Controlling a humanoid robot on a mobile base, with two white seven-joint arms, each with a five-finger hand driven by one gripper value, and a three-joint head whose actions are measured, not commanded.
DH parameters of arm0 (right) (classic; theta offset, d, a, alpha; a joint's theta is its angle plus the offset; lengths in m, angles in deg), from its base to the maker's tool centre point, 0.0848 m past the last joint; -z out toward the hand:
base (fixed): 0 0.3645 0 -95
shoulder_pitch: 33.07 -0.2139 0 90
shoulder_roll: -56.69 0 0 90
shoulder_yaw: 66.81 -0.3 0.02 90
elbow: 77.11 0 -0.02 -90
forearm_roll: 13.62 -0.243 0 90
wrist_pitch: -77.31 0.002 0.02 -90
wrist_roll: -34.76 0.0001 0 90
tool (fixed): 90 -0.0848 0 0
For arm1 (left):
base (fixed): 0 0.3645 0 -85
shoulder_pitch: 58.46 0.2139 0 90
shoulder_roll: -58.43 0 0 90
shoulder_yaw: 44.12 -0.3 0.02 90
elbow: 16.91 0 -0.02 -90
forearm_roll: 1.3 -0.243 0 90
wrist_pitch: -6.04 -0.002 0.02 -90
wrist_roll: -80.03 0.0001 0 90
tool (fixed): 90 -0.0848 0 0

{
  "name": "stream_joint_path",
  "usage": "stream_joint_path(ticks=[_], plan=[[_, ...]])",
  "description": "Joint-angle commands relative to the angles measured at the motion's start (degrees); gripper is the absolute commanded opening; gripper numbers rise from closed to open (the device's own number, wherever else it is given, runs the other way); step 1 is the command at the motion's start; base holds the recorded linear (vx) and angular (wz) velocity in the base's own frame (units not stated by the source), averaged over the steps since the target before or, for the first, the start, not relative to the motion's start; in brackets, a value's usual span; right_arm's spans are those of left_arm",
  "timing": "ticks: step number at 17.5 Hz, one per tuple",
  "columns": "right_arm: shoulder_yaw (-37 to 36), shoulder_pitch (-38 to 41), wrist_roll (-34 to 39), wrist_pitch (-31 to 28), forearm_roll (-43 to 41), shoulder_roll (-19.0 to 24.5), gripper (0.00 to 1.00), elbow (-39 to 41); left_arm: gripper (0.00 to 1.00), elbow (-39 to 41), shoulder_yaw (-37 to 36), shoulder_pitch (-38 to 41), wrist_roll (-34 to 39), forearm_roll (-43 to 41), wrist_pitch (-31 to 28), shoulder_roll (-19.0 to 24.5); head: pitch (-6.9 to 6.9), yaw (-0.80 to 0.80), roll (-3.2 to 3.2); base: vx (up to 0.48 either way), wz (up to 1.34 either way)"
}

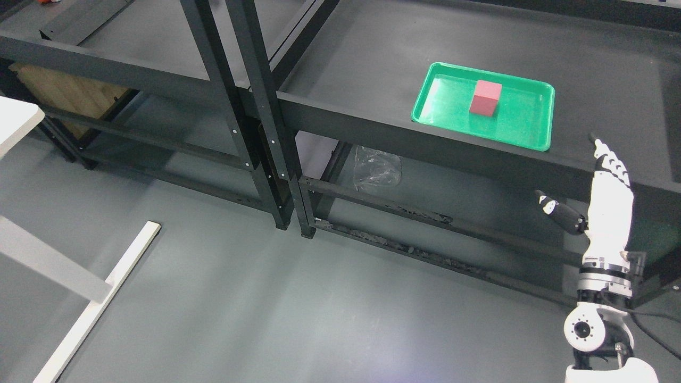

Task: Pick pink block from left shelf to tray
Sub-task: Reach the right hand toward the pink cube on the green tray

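Room: dark grey floor under black metal shelves, seen from my head camera.
Tray: the green plastic tray sits on the right shelf top, near its front edge, easy to reach.
Block: the pink square block stands inside the tray, upright, so I think the job is done.
Right hand: my white robot hand is up by the shelf edge, fingers straight, thumb out, holding nothing.
Left hand: I can't see it.

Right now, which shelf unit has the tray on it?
The right shelf: the green tray with the pink block sits on it. The left shelf carries neither.
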Motion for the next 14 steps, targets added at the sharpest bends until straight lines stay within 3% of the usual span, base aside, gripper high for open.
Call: stream_joint_path(ticks=[1,6,11,14], plan=[[0.15,1.15,0.94,-1.14,-0.59,-1.0,1.0,-0.17,1.0,0.0,0.0,0.53,-0.01,-0.09,0.04,1.0,0.0,0.0,0.0,0.299,0.04],[0.24,1.24,2.25,-2.45,-0.51,-1.0,1.0,-0.35,1.0,0.0,0.0,0.53,-0.01,-0.09,0.04,1.0,0.0,0.0,0.0,0.305,0.04],[0.5,1.76,12.6,-3.25,-0.42,-1.0,1.0,-0.35,1.0,0.0,0.0,0.53,-0.01,-0.09,0.04,1.0,0.0,0.0,0.0,0.31,0.05],[0.59,2.2,15.09,-3.25,-0.42,-2.1,1.0,-0.35,1.0,0.0,0.0,0.53,-0.01,-0.09,0.04,1.0,0.0,0.0,0.0,0.284,0.06]])
